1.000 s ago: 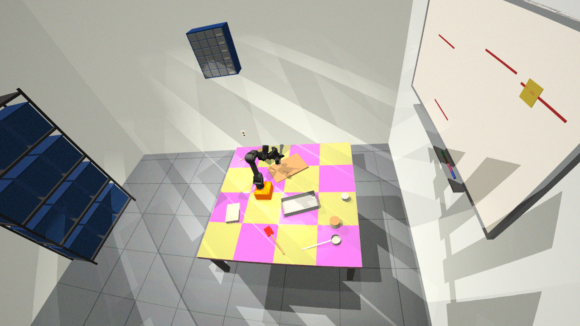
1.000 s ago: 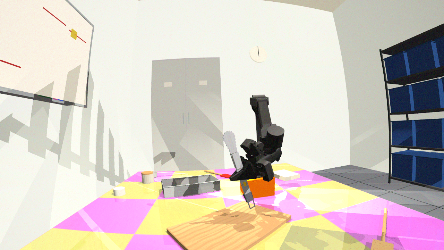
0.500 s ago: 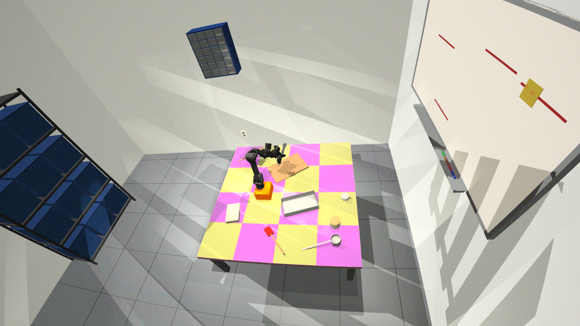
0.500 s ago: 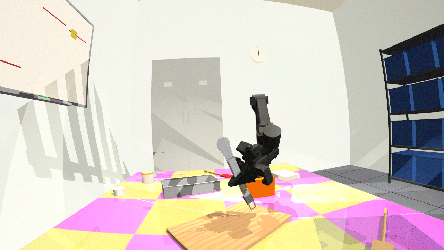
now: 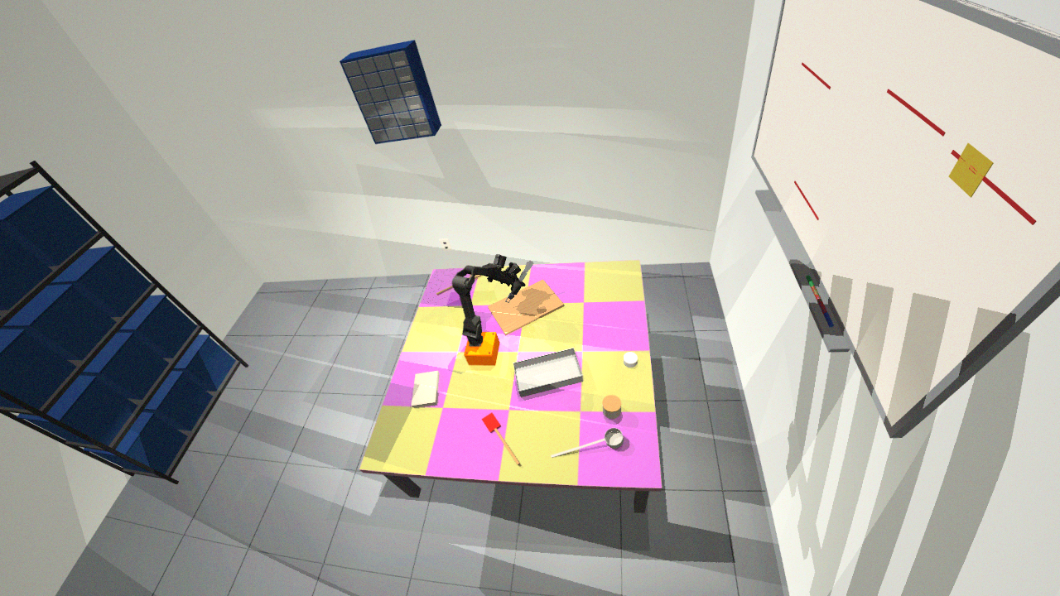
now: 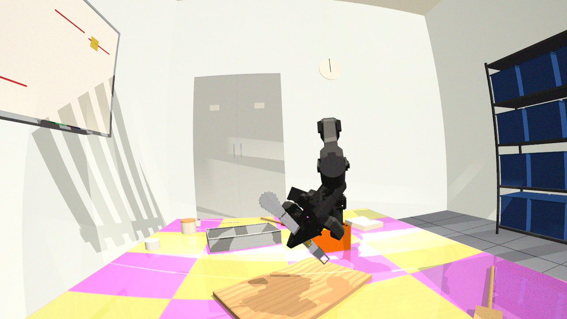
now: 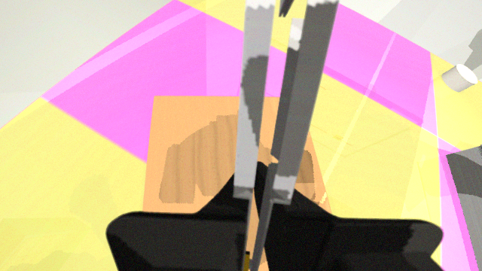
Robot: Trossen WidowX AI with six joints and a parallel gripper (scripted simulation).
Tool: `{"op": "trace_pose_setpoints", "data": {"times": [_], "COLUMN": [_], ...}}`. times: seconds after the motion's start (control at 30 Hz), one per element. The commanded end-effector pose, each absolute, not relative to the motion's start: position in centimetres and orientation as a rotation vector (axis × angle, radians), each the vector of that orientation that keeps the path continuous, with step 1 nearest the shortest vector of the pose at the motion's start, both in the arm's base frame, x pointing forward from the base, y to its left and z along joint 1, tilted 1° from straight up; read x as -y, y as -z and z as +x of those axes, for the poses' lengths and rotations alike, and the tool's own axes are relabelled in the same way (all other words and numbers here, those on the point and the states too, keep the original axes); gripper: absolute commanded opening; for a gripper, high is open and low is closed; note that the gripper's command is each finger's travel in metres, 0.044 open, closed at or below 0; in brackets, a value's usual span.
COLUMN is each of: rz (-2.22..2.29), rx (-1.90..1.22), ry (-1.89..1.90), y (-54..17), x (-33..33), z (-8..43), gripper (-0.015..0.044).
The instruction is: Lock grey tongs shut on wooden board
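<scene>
The grey tongs (image 5: 527, 271) (image 6: 289, 223) (image 7: 252, 94) are held in the air, tilted, with their scalloped tips up and their ring end down. My gripper (image 5: 516, 285) (image 6: 300, 235) (image 7: 251, 167) is shut on them near the hinge end. In the wrist view the two arms run close together with a narrow gap; whether the lock is engaged cannot be seen. The wooden board (image 5: 511, 321) (image 6: 238, 291) (image 7: 181, 107) lies flat under the tongs, which do not touch it. The roasting tin (image 5: 550, 388) (image 6: 245, 243) (image 7: 465, 181) stands apart, with no tongs on it.
The orange arm base (image 5: 481, 354) (image 6: 341, 243) stands behind the board in the exterior view. A white jar (image 5: 629, 358) (image 6: 152, 244), an orange-lidded jar (image 5: 611, 406), a ladle (image 5: 585, 447), a red spatula (image 5: 491, 422) and a pale block (image 5: 425, 390) are also on the table. A wooden utensil (image 6: 491, 283) lies near the board.
</scene>
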State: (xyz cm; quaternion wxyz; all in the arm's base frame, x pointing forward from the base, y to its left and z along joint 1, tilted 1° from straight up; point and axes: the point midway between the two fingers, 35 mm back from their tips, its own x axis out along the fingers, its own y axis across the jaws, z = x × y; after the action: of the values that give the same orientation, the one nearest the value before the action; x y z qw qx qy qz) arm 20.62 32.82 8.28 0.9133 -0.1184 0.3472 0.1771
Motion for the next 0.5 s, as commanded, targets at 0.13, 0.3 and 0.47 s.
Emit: {"op": "trace_pose_setpoints", "data": {"times": [0.13, 0.3, 0.47], "rz": [-0.27, -0.283, -0.289], "rx": [-0.876, -0.98, -1.087], "ry": [-0.361, -0.354, -0.342], "y": [-8.3, -8.35, -8.58], "x": [-33.16, -32.98, -32.63], "z": [21.4, 21.62, 21.74], "gripper": [-0.015, -0.015, -0.015]}}
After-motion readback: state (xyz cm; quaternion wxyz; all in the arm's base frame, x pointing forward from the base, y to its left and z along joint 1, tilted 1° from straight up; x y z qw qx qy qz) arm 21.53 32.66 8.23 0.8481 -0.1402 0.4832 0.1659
